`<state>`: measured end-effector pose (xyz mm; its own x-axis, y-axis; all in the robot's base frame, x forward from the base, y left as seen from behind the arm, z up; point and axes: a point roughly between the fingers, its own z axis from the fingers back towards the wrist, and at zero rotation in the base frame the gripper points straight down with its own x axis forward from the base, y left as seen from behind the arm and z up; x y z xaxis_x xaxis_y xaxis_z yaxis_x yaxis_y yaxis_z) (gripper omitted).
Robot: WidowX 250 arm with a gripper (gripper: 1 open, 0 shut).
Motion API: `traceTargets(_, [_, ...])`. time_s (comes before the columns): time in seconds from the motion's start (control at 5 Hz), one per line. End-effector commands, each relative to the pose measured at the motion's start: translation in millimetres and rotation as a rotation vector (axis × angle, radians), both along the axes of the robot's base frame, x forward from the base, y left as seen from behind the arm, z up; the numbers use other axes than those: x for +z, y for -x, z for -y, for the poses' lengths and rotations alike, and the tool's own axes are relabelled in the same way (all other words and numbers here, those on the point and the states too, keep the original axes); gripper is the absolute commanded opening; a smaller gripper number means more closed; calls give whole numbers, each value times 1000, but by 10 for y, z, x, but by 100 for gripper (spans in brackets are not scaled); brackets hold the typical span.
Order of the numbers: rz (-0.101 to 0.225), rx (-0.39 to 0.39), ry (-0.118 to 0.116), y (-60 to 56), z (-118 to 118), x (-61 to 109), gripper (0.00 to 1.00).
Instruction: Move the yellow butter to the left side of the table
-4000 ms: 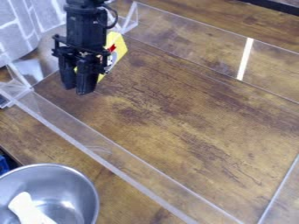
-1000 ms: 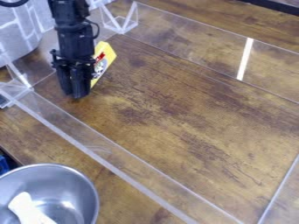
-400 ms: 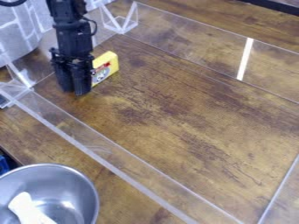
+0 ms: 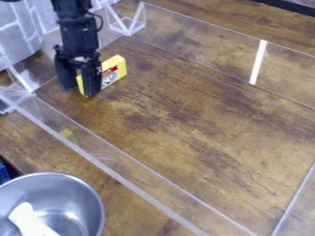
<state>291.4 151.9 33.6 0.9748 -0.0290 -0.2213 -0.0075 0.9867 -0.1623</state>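
- The black arm comes in from the top left of the view and points steeply down at the desk point(image 4: 197, 101).
- Its jaws point(image 4: 74, 85) hang just above the wood near the desk's left edge, tips close to the surface.
- The jaws stand apart around the near end of the butter; its yellow side shows in the gap between the two fingers.
- The butter point(image 4: 109, 71) stands on its narrow long side on the desk reaching from between the jaws to their right as the camera sees it, its near end partly hidden behind the right finger. Whether finger and box touch cannot be told.
- The box stands slantwise, its long side running from the jaws up and to the right, its red-and-white label facing the camera.
- It sits in the far left part of the desk, close to the clear acrylic strip point(image 4: 50, 124) that borders that side.
- The strip runs diagonally from the upper left toward the bottom middle of the view; another clear strip runs along the far edge.
- Right of the butter, the dark wood-grain surface is bare all the way to the right edge, leaving wide room.
- A metal bowl point(image 4: 55, 207) sits outside the strip at the bottom left corner of the view, well apart from the arm, with a pale object inside.
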Motion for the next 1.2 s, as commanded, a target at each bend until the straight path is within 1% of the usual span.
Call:
traceTargets(0.0, [85, 5, -41, -100, -84, 311, 100])
traceTargets(0.4, [105, 3, -38, -128, -132, 341, 100])
traceTargets(0.6, [122, 0, -38, -160, -138, 412, 100])
traceTargets(1.0, [148, -8, -40, -231, -159, 439, 100])
